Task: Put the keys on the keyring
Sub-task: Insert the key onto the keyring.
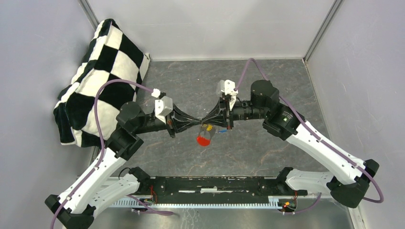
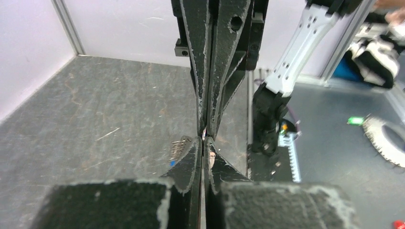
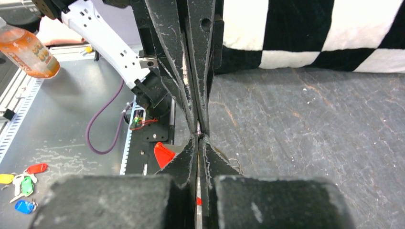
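My left gripper and right gripper meet tip to tip above the middle of the table. Both are shut on a small thin metal piece that the fingers mostly hide. The red keyring hangs just below the tips. A yellow-capped key hangs there too. A blue-capped key lies under the right fingers. In the left wrist view my left gripper is shut, with a grey key beside it. In the right wrist view my right gripper is shut, with the keyring at its left.
A black-and-white checkered cushion leans at the back left. The black base rail runs along the near edge. Off the table an orange bottle and spare coloured key tags lie on the bench.
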`<action>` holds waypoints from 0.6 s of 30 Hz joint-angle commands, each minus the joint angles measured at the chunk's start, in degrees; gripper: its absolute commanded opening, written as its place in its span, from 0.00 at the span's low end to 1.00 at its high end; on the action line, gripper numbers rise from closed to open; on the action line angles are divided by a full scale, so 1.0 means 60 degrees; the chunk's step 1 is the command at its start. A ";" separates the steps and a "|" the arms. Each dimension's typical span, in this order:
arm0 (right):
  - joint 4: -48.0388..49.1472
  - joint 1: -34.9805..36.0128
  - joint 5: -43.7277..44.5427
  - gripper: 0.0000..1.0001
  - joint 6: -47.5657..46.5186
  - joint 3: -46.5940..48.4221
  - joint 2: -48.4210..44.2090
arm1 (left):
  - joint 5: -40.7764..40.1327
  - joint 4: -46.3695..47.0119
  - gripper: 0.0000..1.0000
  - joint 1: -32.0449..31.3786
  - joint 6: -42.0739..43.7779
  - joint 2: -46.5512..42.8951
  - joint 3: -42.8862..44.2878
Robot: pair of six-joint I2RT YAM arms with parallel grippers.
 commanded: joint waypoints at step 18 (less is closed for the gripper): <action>-0.4917 0.1030 0.1464 0.00 -0.2362 0.3008 0.2068 | 0.0687 -0.7666 0.39 0.0003 0.8674 0.1835 0.2797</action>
